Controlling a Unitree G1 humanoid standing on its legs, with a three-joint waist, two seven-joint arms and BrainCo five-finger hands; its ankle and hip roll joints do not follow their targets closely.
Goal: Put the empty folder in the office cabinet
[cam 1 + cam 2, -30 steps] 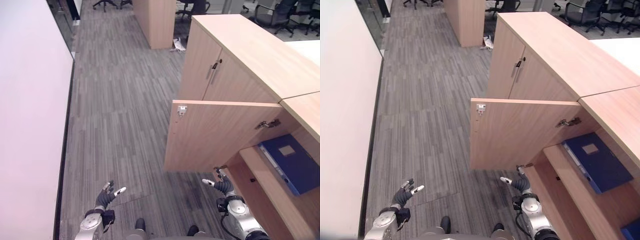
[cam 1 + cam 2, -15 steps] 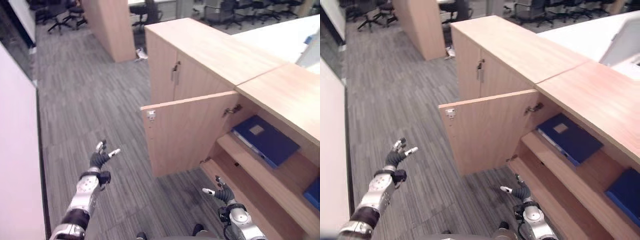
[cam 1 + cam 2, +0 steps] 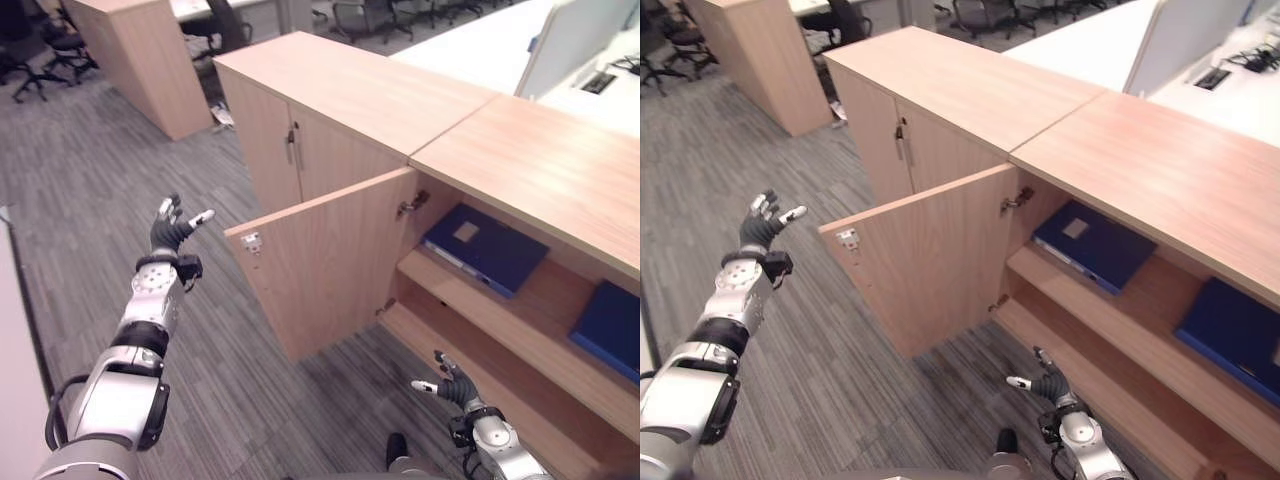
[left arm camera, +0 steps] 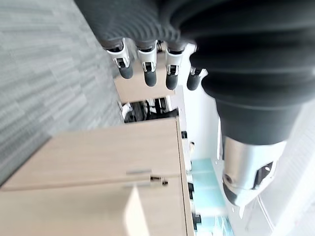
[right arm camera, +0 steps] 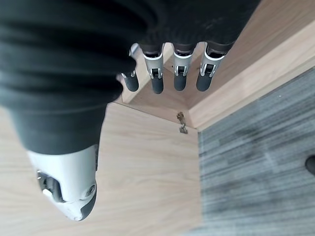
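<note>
A blue folder (image 3: 480, 248) lies flat on the upper shelf of the open wooden cabinet (image 3: 530, 170). A second blue folder (image 3: 610, 322) lies further right on the same shelf. The cabinet door (image 3: 320, 262) stands swung out toward me. My left hand (image 3: 171, 225) is raised and open to the left of the door's free edge, apart from it, fingers (image 4: 146, 67) straight and holding nothing. Down by the bottom shelf, my right hand (image 3: 450, 385) is also open and empty, with its fingers (image 5: 179, 69) pointing at the door's hinge corner.
A closed cabinet with a metal handle (image 3: 291, 141) adjoins the open one on the left. Another wooden unit (image 3: 150, 65) and office chairs (image 3: 45, 50) stand at the back left. A white desk with a partition (image 3: 560, 40) lies behind the cabinets. Grey carpet (image 3: 250, 400) stretches in front.
The camera has swung right, bringing more of the cabinet's inside into view. My left arm has risen and stretched out toward the door's free edge. The right hand stays low.
</note>
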